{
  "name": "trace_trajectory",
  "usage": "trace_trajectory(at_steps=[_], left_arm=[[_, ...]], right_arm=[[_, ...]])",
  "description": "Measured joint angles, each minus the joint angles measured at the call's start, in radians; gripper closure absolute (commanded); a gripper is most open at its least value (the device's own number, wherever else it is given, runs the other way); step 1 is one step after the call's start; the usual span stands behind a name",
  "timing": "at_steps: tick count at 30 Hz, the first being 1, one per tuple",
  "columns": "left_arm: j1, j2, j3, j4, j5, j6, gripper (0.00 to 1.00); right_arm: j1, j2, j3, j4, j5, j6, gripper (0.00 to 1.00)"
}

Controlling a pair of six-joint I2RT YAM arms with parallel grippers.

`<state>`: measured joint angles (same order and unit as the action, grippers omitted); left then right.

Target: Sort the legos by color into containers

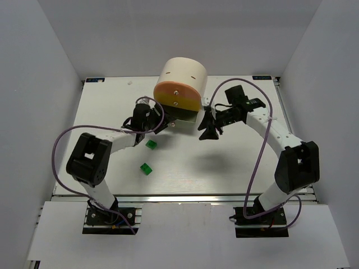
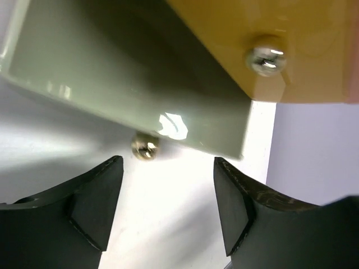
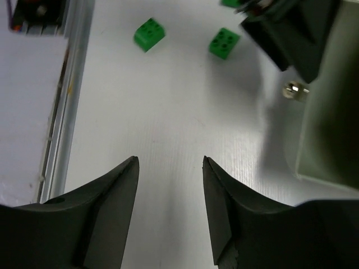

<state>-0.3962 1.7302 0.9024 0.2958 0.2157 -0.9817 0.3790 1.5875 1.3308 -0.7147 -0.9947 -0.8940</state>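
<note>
Two green legos (image 1: 151, 144) (image 1: 146, 168) lie on the table left of centre; they also show in the right wrist view (image 3: 224, 42) (image 3: 149, 33). The cream drum (image 1: 179, 72) stands at the back with an orange drawer front (image 1: 178, 95) and a pale drawer (image 1: 184, 119) pulled out below it. My left gripper (image 1: 161, 124) is open at that drawer's left corner, and the drawer's knob (image 2: 145, 147) lies just ahead of the left gripper (image 2: 168, 168). My right gripper (image 1: 208, 130) is open and empty beside the drawer's right side, over bare table (image 3: 170, 162). No purple or orange-yellow legos show.
The orange-yellow drawer with its knob (image 2: 265, 59) hangs above the pale drawer (image 2: 129, 73). The pale drawer's wall (image 3: 328, 129) is close on the left of my right gripper. White walls enclose the table. The table's front rail (image 3: 61, 112) runs along the near edge.
</note>
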Motion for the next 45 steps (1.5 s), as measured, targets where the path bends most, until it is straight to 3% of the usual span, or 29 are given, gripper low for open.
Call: trace_trajectory(at_steps=[5, 8, 9, 12, 13, 15, 16, 17, 20, 26, 32, 33, 38, 41, 42, 45], left_arm=[[0.0, -0.157, 0.005, -0.186, -0.039, 0.058, 0.32], [0.0, -0.266, -0.007, -0.301, -0.078, 0.082, 0.59], [0.0, -0.311, -0.02, -0.339, -0.095, 0.087, 0.73], [0.004, -0.465, -0.07, -0.455, -0.161, 0.097, 0.9], [0.004, -0.518, -0.082, -0.495, -0.188, 0.098, 0.9], [0.005, -0.63, -0.101, -0.592, -0.261, 0.1, 0.81], [0.006, -0.681, -0.105, -0.636, -0.291, 0.098, 0.55], [0.006, -0.734, -0.109, -0.682, -0.325, 0.094, 0.45], [0.008, -0.866, -0.109, -0.818, -0.41, 0.065, 0.3], [0.008, -1.049, -0.12, -1.065, -0.506, -0.026, 0.29], [0.008, -1.155, -0.099, -1.251, -0.597, -0.076, 0.29], [0.008, -1.158, -0.077, -1.28, -0.616, -0.079, 0.29], [0.008, -1.161, 0.047, -1.365, -0.727, -0.078, 0.29], [0.008, -1.167, 0.095, -1.392, -0.778, -0.076, 0.29], [0.008, -1.168, 0.102, -1.4, -0.79, -0.074, 0.29], [0.007, -1.172, 0.109, -1.428, -0.813, -0.073, 0.29]], right_arm=[[0.096, 0.095, 0.057, -0.154, -0.006, -0.232, 0.47], [0.16, 0.121, 0.061, -0.173, 0.004, -0.281, 0.47], [0.181, 0.122, 0.061, -0.169, 0.011, -0.289, 0.46], [0.257, 0.123, 0.06, -0.128, 0.034, -0.306, 0.42], [0.285, 0.124, 0.057, -0.112, 0.044, -0.314, 0.37], [0.349, 0.13, 0.05, -0.076, 0.067, -0.326, 0.33], [0.38, 0.137, 0.049, -0.057, 0.08, -0.329, 0.29], [0.414, 0.15, 0.048, -0.035, 0.097, -0.329, 0.29], [0.496, 0.203, 0.047, 0.053, 0.164, -0.282, 0.29], [0.587, 0.288, 0.04, 0.256, 0.286, -0.037, 0.32], [0.625, 0.338, 0.04, 0.407, 0.412, 0.33, 0.36], [0.631, 0.356, 0.048, 0.418, 0.434, 0.396, 0.3], [0.684, 0.455, 0.097, 0.436, 0.582, 0.696, 0.23], [0.719, 0.491, 0.124, 0.447, 0.653, 0.818, 0.19], [0.728, 0.493, 0.132, 0.453, 0.673, 0.85, 0.11], [0.758, 0.496, 0.155, 0.462, 0.75, 0.924, 0.11]])
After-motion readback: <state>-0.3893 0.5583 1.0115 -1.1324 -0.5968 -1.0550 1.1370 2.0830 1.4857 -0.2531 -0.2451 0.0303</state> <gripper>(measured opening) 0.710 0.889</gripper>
